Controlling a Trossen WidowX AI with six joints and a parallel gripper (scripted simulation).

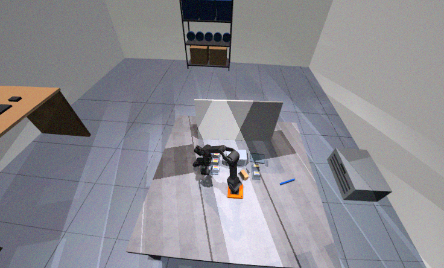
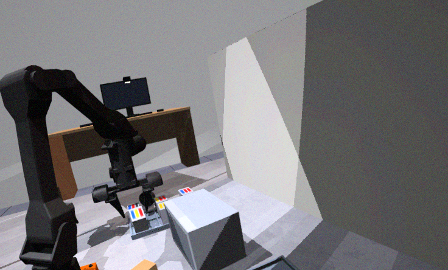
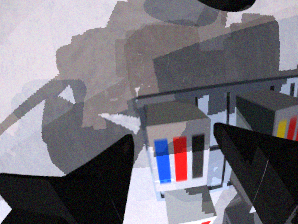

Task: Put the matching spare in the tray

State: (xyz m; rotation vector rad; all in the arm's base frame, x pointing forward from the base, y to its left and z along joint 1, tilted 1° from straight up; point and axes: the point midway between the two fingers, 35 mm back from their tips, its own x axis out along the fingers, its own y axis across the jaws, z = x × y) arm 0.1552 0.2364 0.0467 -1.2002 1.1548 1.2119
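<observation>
Gripper (image 1: pixel 202 169) (image 2: pixel 136 214) (image 3: pixel 173 133) apart, nothing held, above blue-red-black spare (image 3: pixel 179 150); picking appears in hand, next lower straight, then close.

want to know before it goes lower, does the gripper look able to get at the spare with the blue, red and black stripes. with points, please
Probably yes: the open gripper (image 2: pixel 135 214) (image 3: pixel 173 133) has its fingers either side of that spare (image 3: pixel 179 150), though a neighbouring spare (image 3: pixel 261 112) sits close to one finger.

In the wrist view, the picture's bottom edge cuts off a low block (image 3: pixel 190 202), and the right edge cuts off another block (image 3: pixel 270 112).
</observation>
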